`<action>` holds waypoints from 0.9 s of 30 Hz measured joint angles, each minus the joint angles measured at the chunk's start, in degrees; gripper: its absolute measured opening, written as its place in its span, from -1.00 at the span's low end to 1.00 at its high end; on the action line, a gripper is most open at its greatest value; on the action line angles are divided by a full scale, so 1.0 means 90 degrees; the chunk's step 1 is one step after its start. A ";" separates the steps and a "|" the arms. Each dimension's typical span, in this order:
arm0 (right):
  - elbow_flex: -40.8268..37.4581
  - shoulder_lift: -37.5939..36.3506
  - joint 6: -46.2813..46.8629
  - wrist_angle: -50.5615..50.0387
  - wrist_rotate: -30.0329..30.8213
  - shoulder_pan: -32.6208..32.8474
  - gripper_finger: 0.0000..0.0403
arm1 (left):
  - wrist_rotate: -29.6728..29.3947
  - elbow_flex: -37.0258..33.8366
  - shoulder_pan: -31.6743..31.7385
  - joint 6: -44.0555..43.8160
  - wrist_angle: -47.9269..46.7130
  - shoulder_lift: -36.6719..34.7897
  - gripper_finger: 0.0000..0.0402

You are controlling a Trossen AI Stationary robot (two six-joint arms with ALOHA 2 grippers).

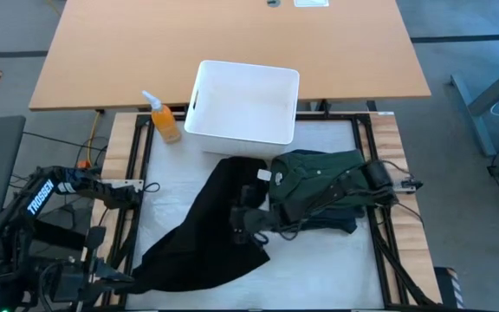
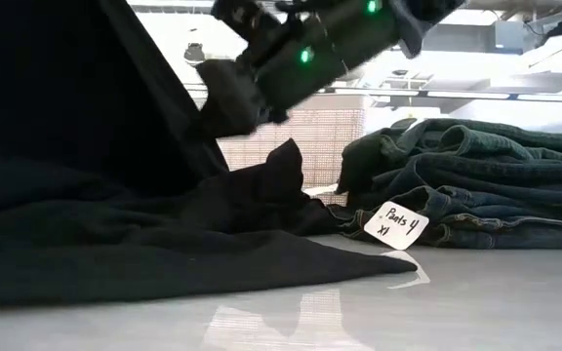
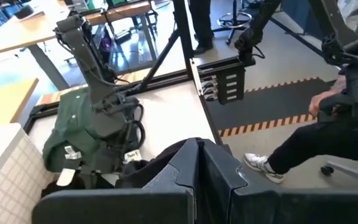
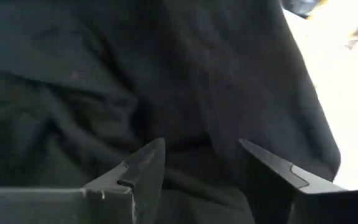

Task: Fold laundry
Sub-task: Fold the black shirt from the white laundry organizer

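The right gripper (image 1: 243, 217) hangs over the black garment (image 1: 202, 234), fingers wide and empty — placed to pinch it; the left gripper (image 3: 197, 180), fingers shut, holds up the garment's left end.

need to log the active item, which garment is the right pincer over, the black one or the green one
The black garment, spread on the table's left side. The right pincer, open, hangs over its edge; the dark green garment lies folded farther right, beside the white bin.

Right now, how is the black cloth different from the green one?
The black cloth is spread long across the table toward the left arm; the green cloth lies folded on a stack beside the white bin. The open right gripper is over the black one. Both are soft, dark laundry.
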 joint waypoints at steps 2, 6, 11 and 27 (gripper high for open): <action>-0.0001 0.0250 -0.0103 0.0395 0.0448 0.0048 0.10 | 0.0010 0.0000 0.0000 0.0000 0.0003 0.0000 -1.00; 0.0029 0.0778 -0.0543 0.1451 0.1225 0.0000 0.09 | 0.0008 0.0000 0.0000 0.0018 0.0006 0.0000 -1.00; 0.0408 0.1336 -0.1004 0.1870 0.1832 -0.0181 0.08 | 0.0001 -0.0002 0.0002 -0.0045 0.0085 0.0000 -1.00; 0.2082 -0.1025 -0.3624 -0.3357 0.3468 0.0191 -0.91 | -0.1101 -0.0002 -0.0044 0.1365 0.0877 0.0002 -1.00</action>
